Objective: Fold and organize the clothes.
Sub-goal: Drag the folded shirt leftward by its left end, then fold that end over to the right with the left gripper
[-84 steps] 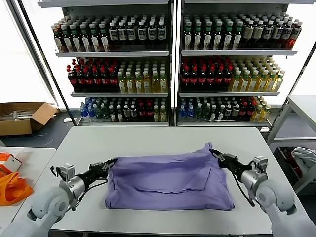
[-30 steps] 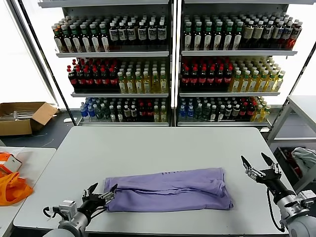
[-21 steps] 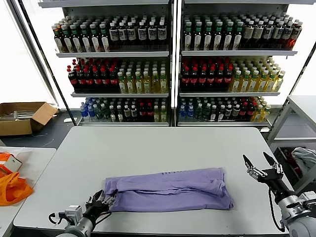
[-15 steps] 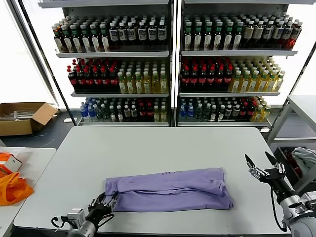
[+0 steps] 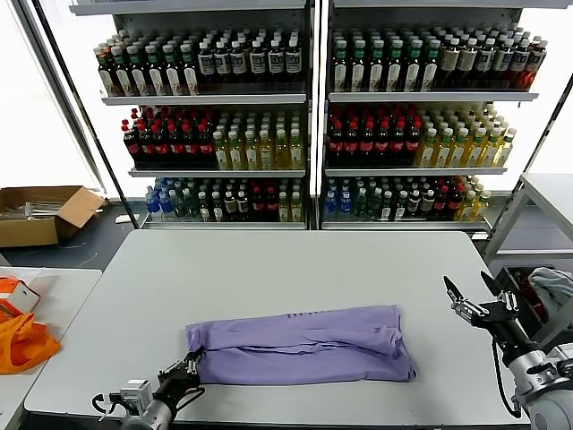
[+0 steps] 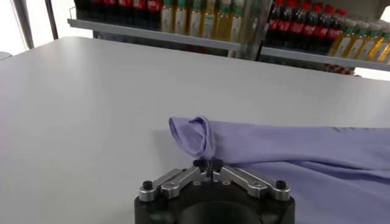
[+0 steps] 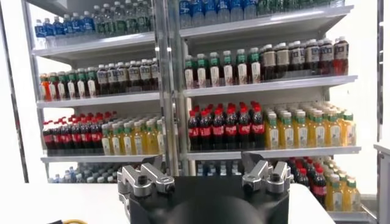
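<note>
Our left gripper (image 6: 208,163) sits at the middle of the T-shirt's left edge, its jaws pinched together on the fabric edge there. In the left wrist view the two tips meet right below a small raised curl of lavender cloth, so we judge the pinch has caught the hem and not bare table. We hold it low and at mid-edge because the middle is the handle that lets the whole side of the garment follow when we draw it left.

Our right gripper (image 5: 474,300) hangs off the T-shirt's right end, well apart from the cloth and above the table edge, its fingers spread wide and holding nothing. Its own camera looks out at the drink shelves (image 7: 244,91), not at the shirt, so we take it to be waiting clear of the work.

The white table (image 5: 269,269) carries the T-shirt toward its near edge. The shirt lies as a long flat band, already doubled lengthwise, with a faint line of dark print showing along its far edge. In our view dragging the shirt to the left across the table is the step in hand.

Left of the T-shirt, on a separate side table, lies an orange fabric item (image 5: 22,340), which is no part of our job.
</note>
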`<control>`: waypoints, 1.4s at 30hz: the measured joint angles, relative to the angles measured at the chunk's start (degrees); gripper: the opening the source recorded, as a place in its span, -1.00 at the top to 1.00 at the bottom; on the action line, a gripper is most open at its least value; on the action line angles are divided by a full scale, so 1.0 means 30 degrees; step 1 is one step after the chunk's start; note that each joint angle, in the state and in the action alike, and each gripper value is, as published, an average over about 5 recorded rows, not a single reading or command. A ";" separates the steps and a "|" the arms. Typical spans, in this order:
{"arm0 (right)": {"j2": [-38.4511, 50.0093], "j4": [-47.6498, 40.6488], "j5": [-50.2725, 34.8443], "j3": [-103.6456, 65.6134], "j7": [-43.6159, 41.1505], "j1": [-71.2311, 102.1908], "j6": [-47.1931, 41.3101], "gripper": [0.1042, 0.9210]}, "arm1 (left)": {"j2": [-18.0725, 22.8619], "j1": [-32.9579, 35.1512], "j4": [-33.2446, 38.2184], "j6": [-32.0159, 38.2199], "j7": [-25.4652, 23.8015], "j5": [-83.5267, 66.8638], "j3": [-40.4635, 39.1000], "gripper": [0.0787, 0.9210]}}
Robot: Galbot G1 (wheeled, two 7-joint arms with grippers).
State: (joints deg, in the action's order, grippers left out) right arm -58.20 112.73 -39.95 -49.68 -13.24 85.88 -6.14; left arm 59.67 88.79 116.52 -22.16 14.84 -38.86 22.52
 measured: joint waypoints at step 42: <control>0.0846 0.0357 -0.0770 -0.0174 -0.0098 0.0527 0.0085 -0.76 | -0.5929 -0.0997 -0.0834 -0.0881 -0.6157 -0.1456 0.8383 0.96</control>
State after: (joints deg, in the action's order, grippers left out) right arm -55.66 113.80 -42.26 -50.20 -13.54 87.46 -5.88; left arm 41.89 85.80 114.01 -24.81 -3.63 -43.23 47.67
